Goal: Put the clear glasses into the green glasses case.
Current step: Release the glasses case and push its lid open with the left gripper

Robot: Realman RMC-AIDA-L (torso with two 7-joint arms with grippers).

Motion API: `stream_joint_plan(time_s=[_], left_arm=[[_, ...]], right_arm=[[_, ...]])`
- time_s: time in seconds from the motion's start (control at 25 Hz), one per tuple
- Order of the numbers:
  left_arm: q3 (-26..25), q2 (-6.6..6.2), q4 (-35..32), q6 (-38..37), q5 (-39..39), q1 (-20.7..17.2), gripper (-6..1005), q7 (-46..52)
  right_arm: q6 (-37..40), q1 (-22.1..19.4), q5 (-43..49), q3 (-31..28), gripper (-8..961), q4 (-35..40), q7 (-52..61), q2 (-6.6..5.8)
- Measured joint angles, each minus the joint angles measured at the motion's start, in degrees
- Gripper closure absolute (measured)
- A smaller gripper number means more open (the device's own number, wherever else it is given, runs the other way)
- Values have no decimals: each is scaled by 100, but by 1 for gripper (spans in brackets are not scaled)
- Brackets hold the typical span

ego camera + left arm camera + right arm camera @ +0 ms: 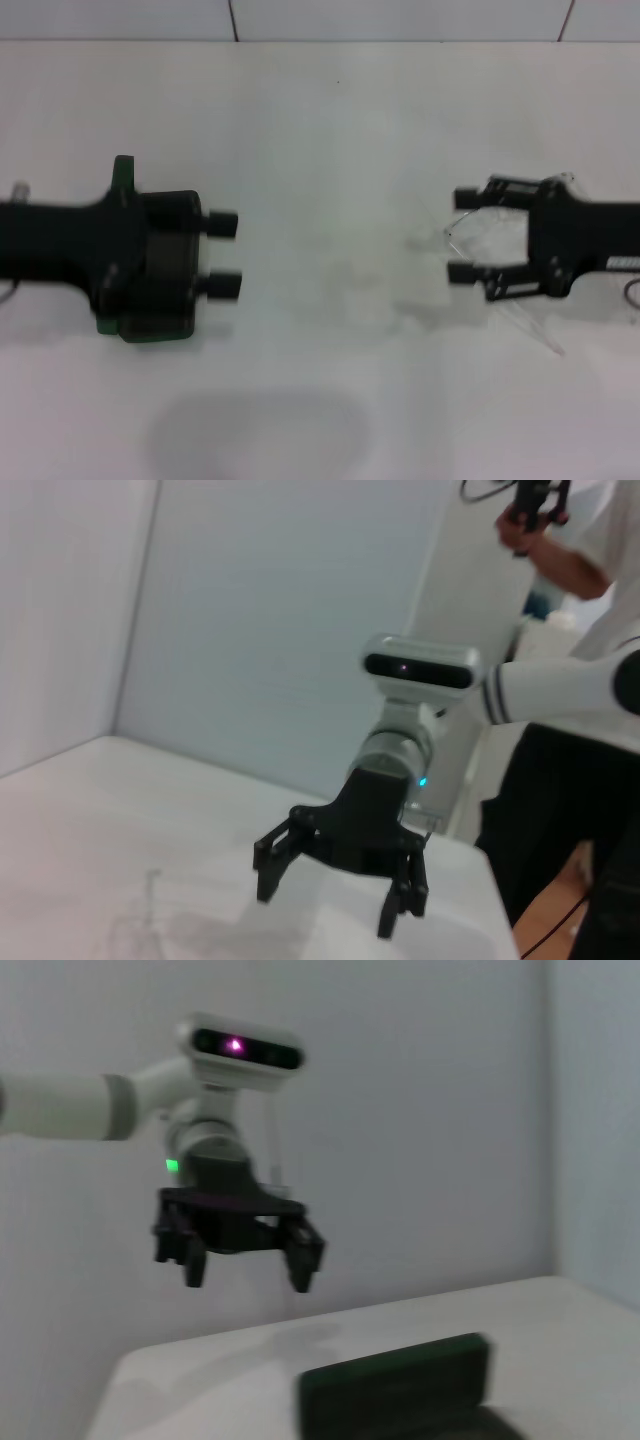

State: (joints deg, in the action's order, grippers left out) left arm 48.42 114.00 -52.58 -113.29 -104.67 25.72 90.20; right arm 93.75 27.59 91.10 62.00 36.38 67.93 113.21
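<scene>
Because the clear glasses (470,235) lie on the white table (330,120) directly beneath our right gripper (464,235), lens toward the middle and arms trailing back under the wrist, we judge that arm the nearer one. Its fingers are spread apart, holding nothing. Well across the table, the green glasses case (128,322) sits under our left gripper (224,255), likewise spread.
</scene>
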Motion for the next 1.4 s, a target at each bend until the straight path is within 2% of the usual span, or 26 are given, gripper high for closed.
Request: stream_joint_plan(time_s=[0.24, 0.32, 0.4, 0.52, 0.72, 0.88, 1.04, 1.2, 1.4], left_arm=[[9, 143, -1345, 677, -566, 224, 303, 1884], [18, 176, -1628, 914, -943, 349, 304, 2565], [35, 189, -1895, 1090, -1661, 597, 305, 3473], [47, 193, -2009, 1108, -2374, 875, 306, 4224], [68, 162, -2102, 1107, -3001, 1193, 308, 5046], [166, 150, -2589, 1114, -3530, 1287, 317, 5545], [579, 181, -3021, 1092, -4206, 1304, 327, 6164], [1124, 205, -3044, 1062, -4681, 1301, 336, 6657], [1220, 328, -2978, 1070, -4949, 1312, 348, 6814]], right_arm=[[-316, -211, 1, -383, 77, 360, -6, -49], [-384, -276, 1, -445, 78, 509, -4, -47], [-394, -289, 2, -476, 78, 576, -4, -50], [-402, -269, 2, -482, 78, 590, -7, -69], [-430, -247, 14, -486, 78, 667, -12, -105], [-451, -241, 18, -488, 78, 699, -14, -153], [-531, -238, 21, -488, 78, 744, -16, -161], [-598, -223, 26, -488, 79, 748, -23, -168], [-615, -194, 63, -487, 79, 747, -77, -168]])
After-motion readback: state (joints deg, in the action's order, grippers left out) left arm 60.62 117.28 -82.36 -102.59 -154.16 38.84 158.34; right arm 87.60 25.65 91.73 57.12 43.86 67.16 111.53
